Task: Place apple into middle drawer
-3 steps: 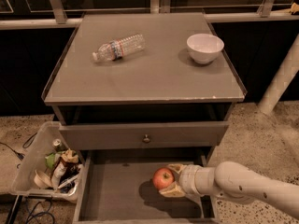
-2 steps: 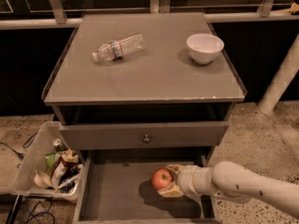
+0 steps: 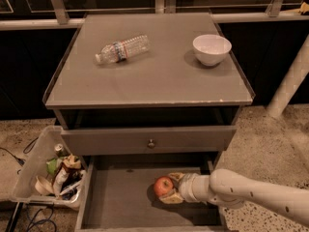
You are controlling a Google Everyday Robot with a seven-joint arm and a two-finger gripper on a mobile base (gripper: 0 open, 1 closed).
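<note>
Grey drawer: apple, perhaps against end effector

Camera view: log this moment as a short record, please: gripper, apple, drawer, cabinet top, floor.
gripper: inside the open drawer, reaching in from the right of the picture, fingers closed on the apple
apple: held low over the drawer floor; contact with the floor unclear
middle drawer: pulled out, below the knobbed drawer front
cabinet top: plastic bottle on its side, white bowl upright
floor beside cabinet: bin holding trash
</note>
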